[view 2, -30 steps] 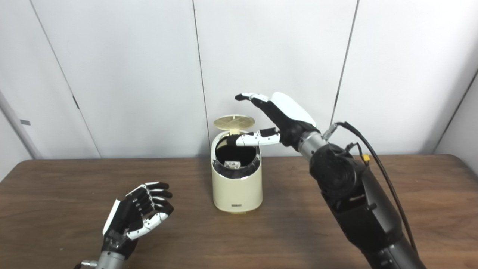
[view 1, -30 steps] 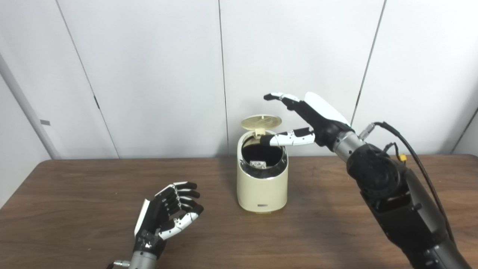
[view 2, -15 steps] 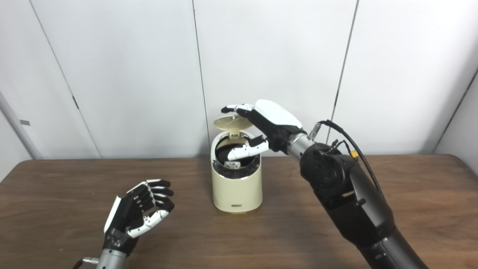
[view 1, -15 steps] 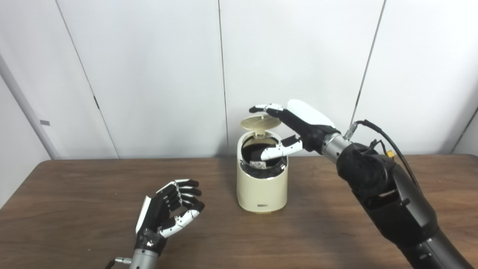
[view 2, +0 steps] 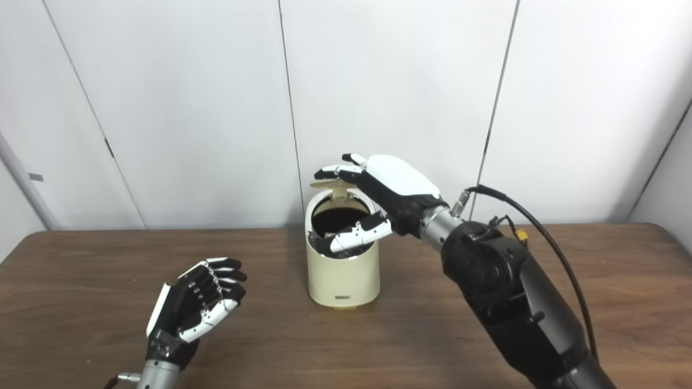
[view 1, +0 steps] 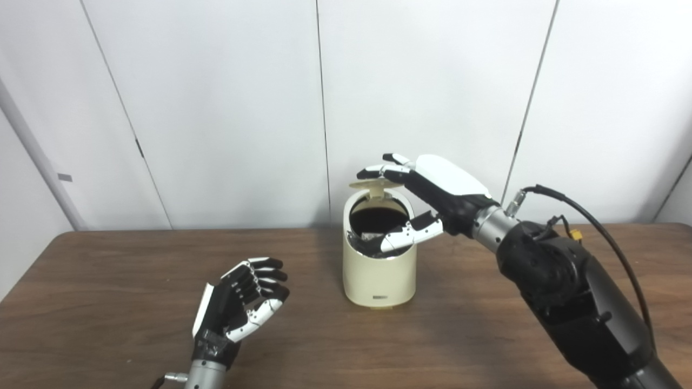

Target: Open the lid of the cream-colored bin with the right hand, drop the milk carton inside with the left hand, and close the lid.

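The cream-colored bin stands mid-table with its round lid tilted partway down over the dark opening. My right hand is open above the bin, fingertips resting on the lid's top and the thumb reaching across the front rim. Inside the bin a small pale piece of the milk carton shows, mostly hidden. My left hand hovers over the table at the front left, palm facing right, fingers loosely curled and holding nothing.
The brown wooden table runs the full width. White wall panels stand close behind the bin. My right forearm with its black cable crosses the table's right side.
My right hand came down and left onto the lid, pushing it a little way down. The left hand rose slightly.
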Controlling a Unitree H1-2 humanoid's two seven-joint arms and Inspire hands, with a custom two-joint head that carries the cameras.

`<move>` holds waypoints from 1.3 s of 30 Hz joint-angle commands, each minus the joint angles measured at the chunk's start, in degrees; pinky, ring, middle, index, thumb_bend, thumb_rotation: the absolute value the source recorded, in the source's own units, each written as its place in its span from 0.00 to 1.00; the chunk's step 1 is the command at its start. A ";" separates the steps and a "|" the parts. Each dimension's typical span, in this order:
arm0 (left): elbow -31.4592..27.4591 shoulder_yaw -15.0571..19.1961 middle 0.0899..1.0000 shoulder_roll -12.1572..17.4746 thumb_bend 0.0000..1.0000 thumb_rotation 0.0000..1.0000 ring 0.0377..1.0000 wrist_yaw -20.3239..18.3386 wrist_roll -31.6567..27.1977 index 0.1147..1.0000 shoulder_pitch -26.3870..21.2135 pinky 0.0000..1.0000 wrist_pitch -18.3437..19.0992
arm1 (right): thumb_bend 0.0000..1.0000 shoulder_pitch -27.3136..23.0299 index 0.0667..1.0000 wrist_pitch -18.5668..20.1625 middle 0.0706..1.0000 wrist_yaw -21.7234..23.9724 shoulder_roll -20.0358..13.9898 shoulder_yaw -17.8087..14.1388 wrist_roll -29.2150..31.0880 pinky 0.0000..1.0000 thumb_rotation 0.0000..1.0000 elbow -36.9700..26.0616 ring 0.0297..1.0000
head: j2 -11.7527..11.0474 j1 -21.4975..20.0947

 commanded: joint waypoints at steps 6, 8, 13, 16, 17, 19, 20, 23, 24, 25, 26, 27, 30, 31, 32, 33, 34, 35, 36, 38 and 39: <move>1.75 -0.35 0.54 -1.42 0.60 0.17 0.48 -0.16 -0.90 0.61 1.66 0.38 0.01 | 0.70 -0.72 0.82 -2.29 0.83 -0.24 -1.40 -1.41 -0.83 0.87 0.53 -2.34 0.98 | 0.17 0.05; 1.54 -0.28 0.54 -1.48 0.60 0.17 0.48 -0.12 -1.06 0.61 1.76 0.38 0.35 | 0.70 -0.52 0.82 -2.47 0.83 -0.36 -1.53 -1.48 -1.17 0.86 0.52 -2.46 0.97 | 0.26 0.09; 1.40 -0.18 0.55 -1.54 0.61 0.17 0.49 0.00 -1.07 0.61 1.85 0.38 0.85 | 0.69 -0.32 0.82 -2.59 0.82 -0.16 -1.72 -1.84 -1.38 0.84 0.52 -2.39 0.97 | 0.52 0.15; 1.47 -0.21 0.54 -1.46 0.63 0.20 0.49 -0.09 -0.91 0.61 1.85 0.39 0.77 | 0.69 -0.17 0.82 -3.03 0.81 -0.41 -1.93 -2.04 -1.38 0.84 0.52 -1.92 0.96 | 0.72 0.21; 1.48 -0.21 0.54 -1.44 0.63 0.20 0.49 -0.16 -0.93 0.61 1.85 0.39 0.69 | 0.69 -0.12 0.82 -3.23 0.80 -0.48 -2.00 -2.07 -1.43 0.84 0.52 -1.77 0.96 | 0.77 0.19; 1.30 -0.22 0.54 -1.48 0.63 0.21 0.49 -0.05 -0.75 0.61 1.90 0.39 0.70 | 0.69 -0.03 0.82 -3.04 0.80 -0.14 -2.13 -2.05 -1.68 0.84 0.52 -1.79 0.96 | 0.83 0.24; 1.26 -0.24 0.54 -1.50 0.63 0.21 0.49 0.03 -0.59 0.61 1.91 0.39 0.64 | 0.69 0.00 0.82 -2.81 0.80 0.16 -2.15 -2.06 -1.66 0.85 0.52 -1.88 0.96 | 0.87 0.28; 1.32 -0.29 0.54 -1.47 0.62 0.21 0.49 0.08 -0.31 0.61 1.86 0.38 0.30 | 0.68 0.11 0.83 -2.39 0.81 1.00 -2.27 -2.11 -1.47 0.87 0.51 -2.12 0.97 | 1.00 0.31; 1.30 -0.29 0.54 -1.49 0.61 0.20 0.48 0.06 -0.34 0.61 1.85 0.38 0.31 | 0.68 0.14 0.83 -2.37 0.82 1.21 -2.29 -2.15 -1.47 0.88 0.51 -2.13 0.98 | 1.00 0.31; 1.21 -0.29 0.54 -1.52 0.61 0.20 0.48 0.11 -0.30 0.61 1.86 0.38 0.39 | 0.68 0.17 0.83 -2.25 0.82 1.45 -2.27 -2.20 -1.51 0.87 0.51 -2.19 0.98 | 1.20 0.32; 1.13 -0.27 0.54 -1.57 0.61 0.20 0.48 0.16 -0.33 0.61 1.88 0.38 0.49 | 0.68 0.22 0.83 -2.25 0.82 1.60 -2.26 -2.26 -1.53 0.88 0.50 -2.21 0.98 | 1.19 0.32; 1.07 -0.25 0.54 -1.62 0.61 0.20 0.48 0.20 -0.35 0.61 1.88 0.38 0.57 | 0.69 0.24 0.83 -2.28 0.82 1.73 -2.22 -2.34 -1.55 0.88 0.51 -2.22 0.98 | 1.29 0.34; 0.63 -0.31 0.54 -1.68 0.62 0.20 0.48 0.25 -0.36 0.61 1.94 0.38 1.21 | 0.69 0.49 0.83 -2.50 0.82 1.96 -2.19 -2.50 -1.55 0.89 0.51 -2.28 0.98 | 1.44 0.47; 0.62 -0.29 0.54 -1.71 0.62 0.20 0.48 0.26 -0.41 0.61 1.93 0.38 1.25 | 0.69 0.61 0.82 -2.65 0.82 1.97 -2.20 -2.52 -1.48 0.89 0.51 -2.31 0.98 | 1.48 0.49; 0.63 -0.27 0.54 -1.75 0.62 0.20 0.48 0.27 -0.43 0.61 1.93 0.38 1.25 | 0.70 0.72 0.82 -2.70 0.82 2.07 -2.22 -2.56 -1.36 0.89 0.50 -2.39 0.98 | 1.61 0.51; 0.66 -0.25 0.54 -1.77 0.62 0.20 0.48 0.28 -0.43 0.61 1.92 0.38 1.22 | 0.70 0.79 0.82 -2.73 0.81 2.15 -2.23 -2.59 -1.28 0.90 0.49 -2.45 0.98 | 1.61 0.51; 0.69 -0.24 0.54 -1.81 0.62 0.20 0.48 0.30 -0.43 0.60 1.90 0.38 1.22 | 0.70 0.90 0.82 -2.90 0.81 2.42 -2.36 -2.56 -1.02 0.90 0.49 -2.60 0.98 | 1.72 0.58; 0.72 -0.23 0.54 -1.83 0.63 0.20 0.48 0.31 -0.43 0.60 1.89 0.38 1.23 | 0.69 1.02 0.83 -2.98 0.81 2.79 -2.51 -2.48 -0.79 0.91 0.49 -2.82 0.98 | 1.72 0.58; 0.70 -0.23 0.54 -1.84 0.63 0.20 0.48 0.31 -0.42 0.60 1.88 0.38 1.27 | 0.69 1.10 0.83 -3.03 0.81 3.08 -2.61 -2.44 -0.64 0.92 0.48 -3.00 0.98 | 1.78 0.69; 0.67 -0.25 0.54 -1.87 0.63 0.20 0.48 0.11 -0.70 0.60 1.91 0.38 1.19 | 0.69 1.45 0.83 -3.21 0.81 3.70 -2.90 -2.13 -1.14 0.92 0.47 -3.59 0.98 | 1.96 0.80; 0.63 -0.28 0.54 -1.87 0.63 0.21 0.48 0.07 -0.68 0.61 1.93 0.38 1.12 | 0.69 1.58 0.82 -3.31 0.80 3.89 -2.96 -2.04 -1.41 0.91 0.47 -3.79 0.98 | 1.96 0.80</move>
